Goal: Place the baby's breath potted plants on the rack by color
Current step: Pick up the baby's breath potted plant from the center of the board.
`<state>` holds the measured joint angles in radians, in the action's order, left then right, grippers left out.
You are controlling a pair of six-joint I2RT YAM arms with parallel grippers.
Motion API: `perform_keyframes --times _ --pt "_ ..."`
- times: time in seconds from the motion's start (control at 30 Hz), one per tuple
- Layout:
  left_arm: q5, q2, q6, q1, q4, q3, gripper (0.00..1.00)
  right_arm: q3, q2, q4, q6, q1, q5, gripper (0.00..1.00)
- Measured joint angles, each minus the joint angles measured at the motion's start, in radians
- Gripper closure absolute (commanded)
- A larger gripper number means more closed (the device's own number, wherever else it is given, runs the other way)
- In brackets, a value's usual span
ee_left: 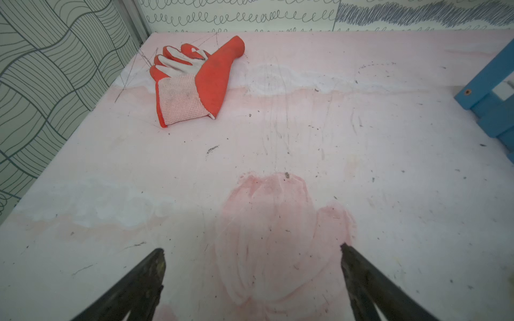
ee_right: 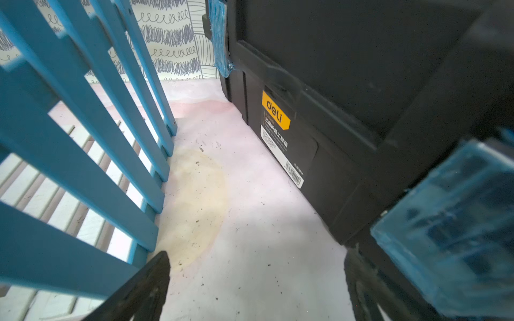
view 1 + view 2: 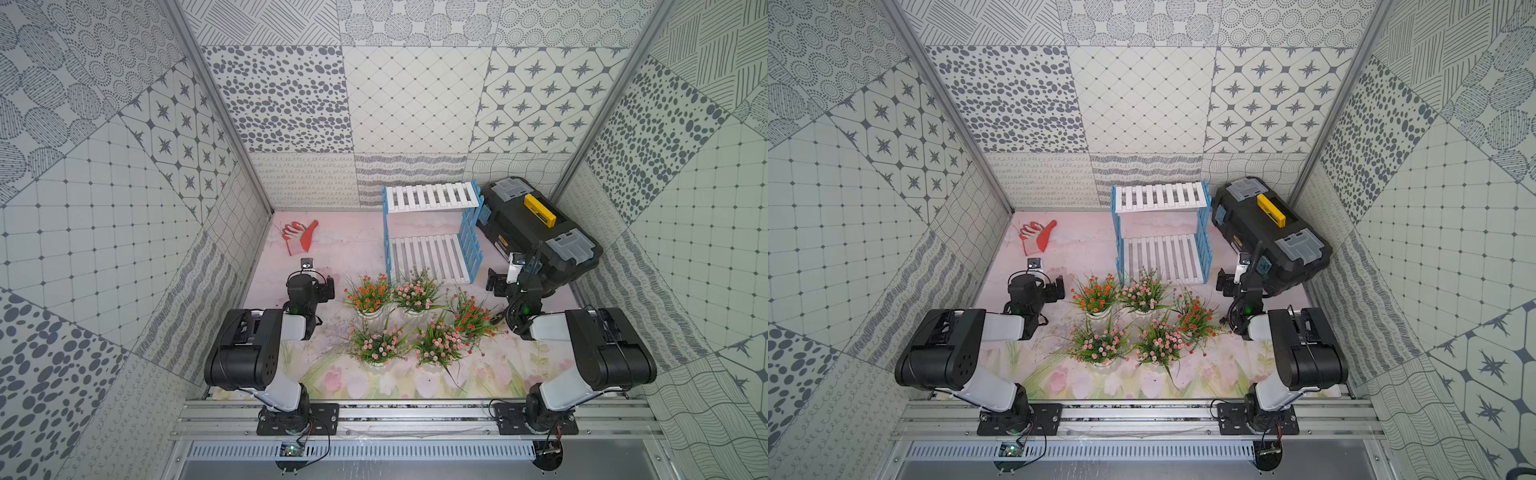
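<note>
Five baby's breath potted plants stand clustered on the mat in front of the rack (image 3: 432, 232), seen in both top views. Two carry orange-red flowers (image 3: 368, 295) (image 3: 471, 318). Three carry pink flowers (image 3: 417, 291) (image 3: 378, 343) (image 3: 438, 343). Both white slatted shelves of the rack are bare. My left gripper (image 1: 251, 248) (image 3: 308, 270) hovers open over bare mat, left of the plants. My right gripper (image 2: 257, 253) is open and empty, low between the rack's blue lattice side (image 2: 83, 125) and the toolbox.
A black toolbox (image 3: 536, 228) with a yellow handle sits right of the rack, close against my right arm. A red and white glove (image 1: 194, 80) lies at the back left. Patterned walls enclose the mat on three sides.
</note>
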<state>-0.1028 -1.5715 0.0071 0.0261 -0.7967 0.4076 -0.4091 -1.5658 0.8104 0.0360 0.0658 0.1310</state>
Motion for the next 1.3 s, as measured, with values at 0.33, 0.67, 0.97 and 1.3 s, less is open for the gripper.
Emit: perform_keyframes --times 0.33,0.67,0.97,1.3 --pt "0.000 0.000 0.000 0.000 0.000 0.000 0.02 0.000 0.000 0.000 0.000 0.000 -0.006 0.02" --pt "0.000 0.000 0.000 0.000 0.000 0.000 0.02 0.000 0.000 0.000 0.000 0.000 -0.010 0.02" --pt "0.000 0.000 0.000 0.000 0.000 0.000 0.02 -0.019 0.106 -0.139 -0.004 0.045 0.090 0.02" --pt "0.002 0.007 0.000 0.000 0.038 0.029 0.04 -0.267 0.493 -0.618 0.109 0.082 0.168 0.02"
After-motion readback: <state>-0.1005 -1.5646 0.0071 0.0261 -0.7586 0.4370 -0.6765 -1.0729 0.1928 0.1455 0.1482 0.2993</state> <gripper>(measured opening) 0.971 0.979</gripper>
